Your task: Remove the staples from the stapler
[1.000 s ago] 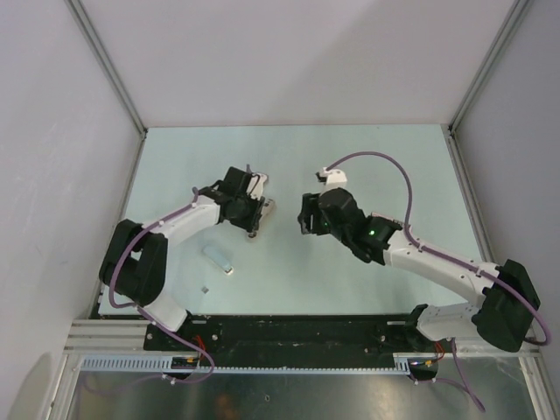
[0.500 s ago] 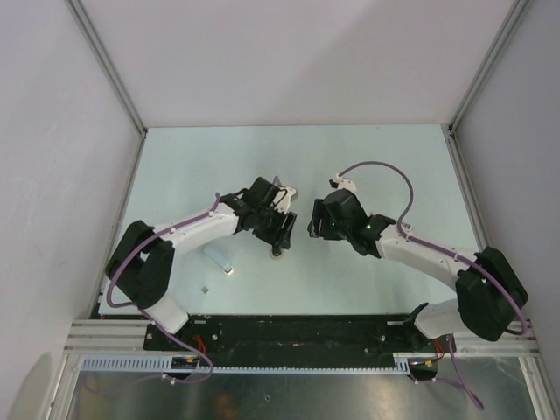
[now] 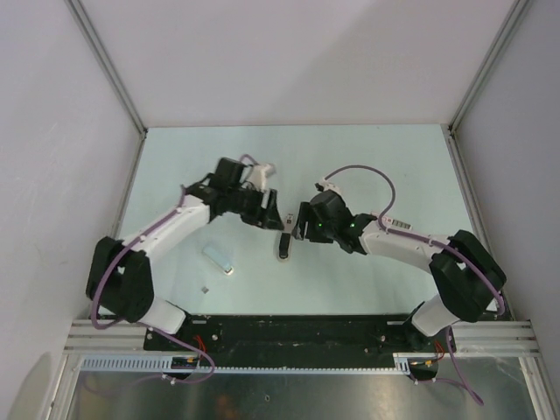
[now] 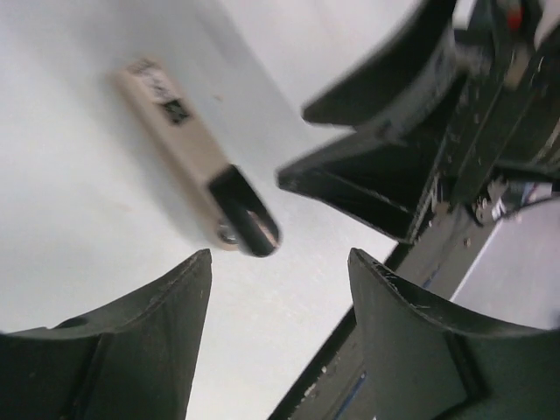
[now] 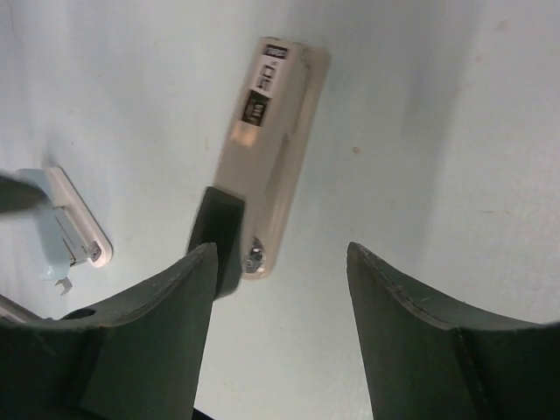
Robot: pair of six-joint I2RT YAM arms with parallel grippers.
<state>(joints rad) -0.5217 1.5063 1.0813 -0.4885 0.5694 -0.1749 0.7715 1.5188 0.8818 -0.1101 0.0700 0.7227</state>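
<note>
Flanking the stapler (image 3: 285, 238) mid-worktop (image 3: 367, 157), left fingers (image 4: 131, 350) and right fingers (image 5: 420, 341) apart, empty: staples (image 3: 219, 258) apparently not out yet.

Can't see all of the black end of the stapler (image 5: 271, 149) from the right wrist, part behind a finger (image 5: 162, 341) of the right gripper (image 5: 280, 258); label too blurred to read from the left wrist. Lose one corner of the light blue stapler behind a dark blur (image 5: 17, 194) at the frame edge. Can't identify the tiny speck (image 3: 204, 288), too small.
</note>
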